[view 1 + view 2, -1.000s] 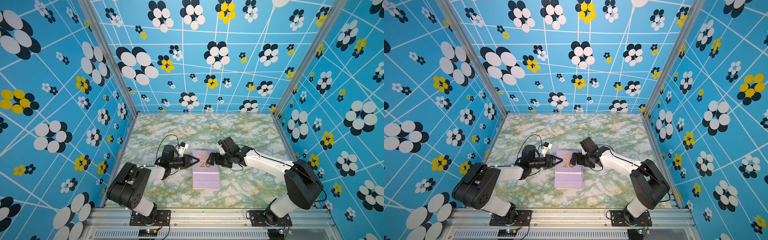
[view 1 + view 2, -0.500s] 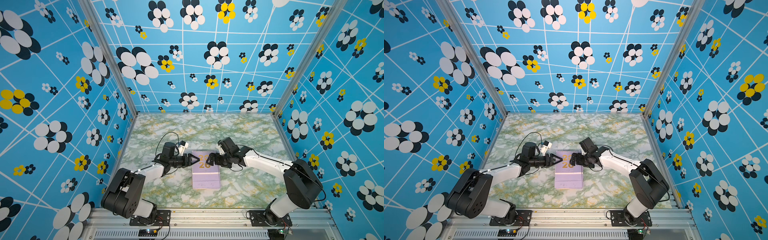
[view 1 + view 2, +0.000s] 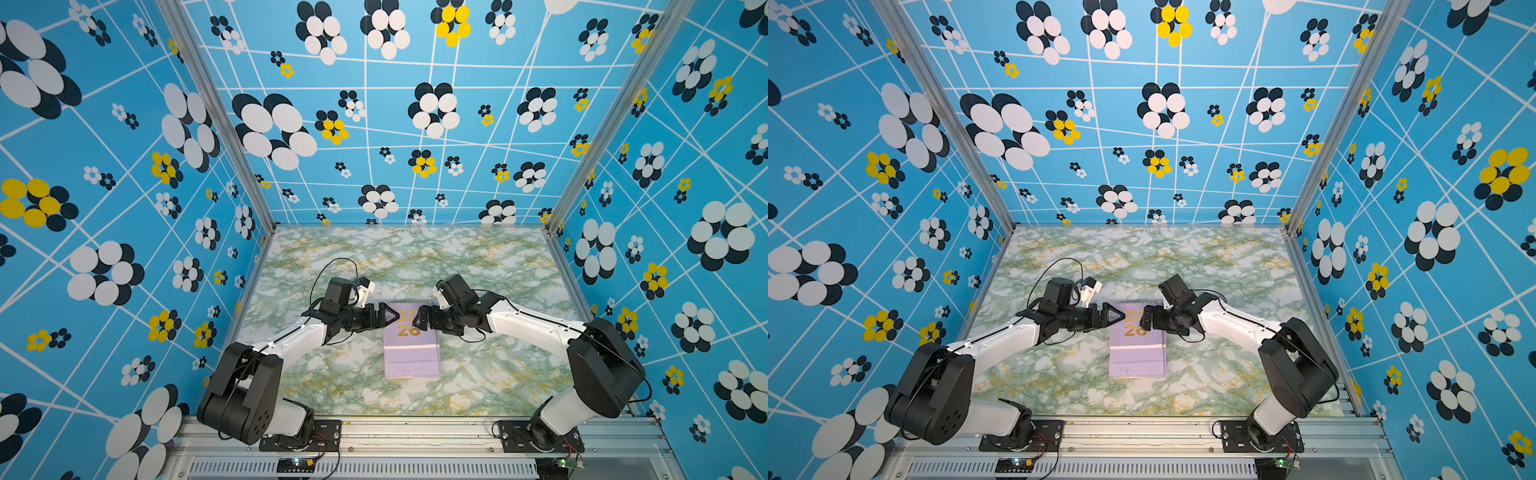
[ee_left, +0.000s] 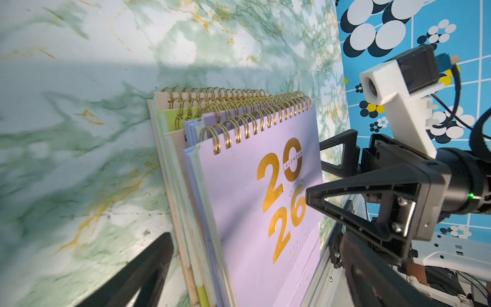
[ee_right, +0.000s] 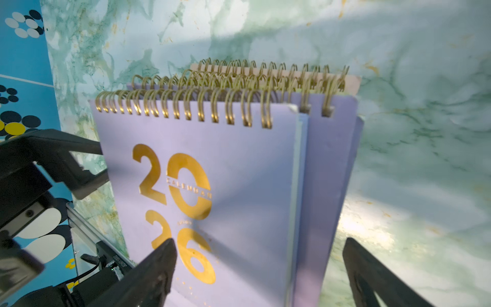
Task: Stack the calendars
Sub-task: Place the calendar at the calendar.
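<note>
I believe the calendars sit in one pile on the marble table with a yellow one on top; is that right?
Not quite: the top calendar is lilac, not yellow, as the right wrist view shows. The calendars do sit in one pile on the marble table.

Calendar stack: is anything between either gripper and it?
Nothing visible. The left gripper and right gripper hang open at opposite sides of the calendar stack, near its spiral end.

Wider left jaws (formerly near-shut)
</note>
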`<action>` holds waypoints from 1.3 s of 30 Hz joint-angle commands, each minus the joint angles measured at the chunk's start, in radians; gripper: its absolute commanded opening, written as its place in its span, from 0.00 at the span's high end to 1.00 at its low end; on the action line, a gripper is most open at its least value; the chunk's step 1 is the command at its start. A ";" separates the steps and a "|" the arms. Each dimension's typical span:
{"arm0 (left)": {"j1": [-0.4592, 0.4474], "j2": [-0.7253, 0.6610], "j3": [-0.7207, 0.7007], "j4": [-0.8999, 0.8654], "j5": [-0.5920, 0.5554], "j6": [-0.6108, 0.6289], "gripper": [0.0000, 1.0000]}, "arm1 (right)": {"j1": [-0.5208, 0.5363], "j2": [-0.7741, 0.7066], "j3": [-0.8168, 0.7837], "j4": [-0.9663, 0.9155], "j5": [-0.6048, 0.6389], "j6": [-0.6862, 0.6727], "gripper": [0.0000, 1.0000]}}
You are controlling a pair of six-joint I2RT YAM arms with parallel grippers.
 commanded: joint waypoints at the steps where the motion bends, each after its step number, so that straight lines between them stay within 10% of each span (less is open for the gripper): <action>1: -0.013 -0.026 0.045 -0.090 -0.053 0.039 0.01 | 0.005 -0.040 0.003 -0.018 0.039 0.007 0.01; 39: -0.168 0.151 0.289 -0.296 -0.268 0.087 0.00 | -0.115 -0.171 -0.104 -0.022 0.029 -0.002 0.01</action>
